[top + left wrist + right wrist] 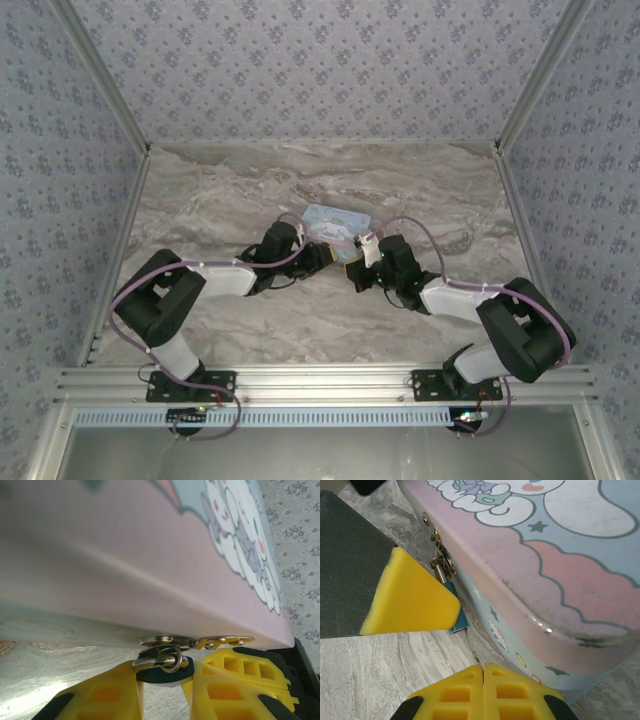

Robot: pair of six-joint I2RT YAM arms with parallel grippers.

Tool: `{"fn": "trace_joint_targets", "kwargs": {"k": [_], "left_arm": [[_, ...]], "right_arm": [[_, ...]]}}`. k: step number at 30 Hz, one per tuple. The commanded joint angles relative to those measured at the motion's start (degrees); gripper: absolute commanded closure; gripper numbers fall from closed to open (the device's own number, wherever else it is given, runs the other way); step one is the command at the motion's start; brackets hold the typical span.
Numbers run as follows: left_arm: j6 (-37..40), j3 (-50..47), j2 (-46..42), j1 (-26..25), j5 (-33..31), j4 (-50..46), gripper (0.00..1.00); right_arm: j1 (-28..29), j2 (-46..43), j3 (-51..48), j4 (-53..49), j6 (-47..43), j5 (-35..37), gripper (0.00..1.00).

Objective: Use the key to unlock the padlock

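Yellow fingers of the right tool [483, 669] are seen pressed flat together, and a thin silvery tip, taken to be the key [475, 657], is pinched in the seam between them. The tip is directed toward the padlock [457, 614] and stands just short of its lower end. No more of the key can be made out.

The padlock, small and teal with a silvery shackle, is found hanging from the hasp [438, 547] on the front wall of a tin box [560, 580]. From the left wrist, its body is seen clamped between the two yellow fingers of the left tool [163, 670], with the shackle ring just above them and the hasp plate directly over it. From the right wrist, part of the padlock is covered by one of those fingers [415, 600].

The tin box is recorded with its lid down and the hasp fastened by the padlock; its contents cannot be seen. The lid is printed in pink and pale blue with white cartoon figures, scalloped cloud outlines and small dark stars. The front wall is pale blue with small printed motifs. Any lettering is too small or blurred to be read.

From above, the box [335, 222] is noted near the middle of the marbled grey surface [220, 190], with both tools meeting at its near edge.
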Motion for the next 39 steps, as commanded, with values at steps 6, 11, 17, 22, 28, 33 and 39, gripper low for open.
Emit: {"fn": "trace_joint_targets", "kwargs": {"k": [6, 11, 17, 22, 28, 33, 39], "left_arm": [[-0.4, 1.5, -3.9, -1.0, 2.9, -0.1, 0.77], [-1.1, 1.5, -4.5, -1.0, 2.1, -1.0, 0.77], [-1.5, 1.6, -4.2, -0.9, 2.1, -1.1, 0.77], [-1.4, 1.6, -4.3, -0.8, 2.6, -1.4, 0.77], [-1.4, 1.7, -4.2, -0.8, 3.2, -1.3, 0.77], [-1.5, 1.7, -4.3, -0.8, 3.2, -1.2, 0.77], [-1.5, 1.6, -4.3, -0.8, 3.2, -1.0, 0.77]], "right_arm": [[-0.9, -4.6, -4.1, 2.9, 1.1, 1.7, 1.0], [-1.3, -6.6, -6.1, 3.3, 1.7, 1.3, 1.0], [-1.4, -8.1, -7.1, 4.4, 2.2, -1.2, 1.0], [-1.5, -10.0, -7.2, 4.6, 2.7, -4.0, 1.0], [-1.4, -9.0, -5.7, 3.5, 2.2, -5.2, 1.0], [-1.0, -7.3, -5.4, 3.9, 2.2, -5.3, 1.0], [-0.2, -5.5, -3.9, 3.7, 2.0, -5.4, 1.0]]}}
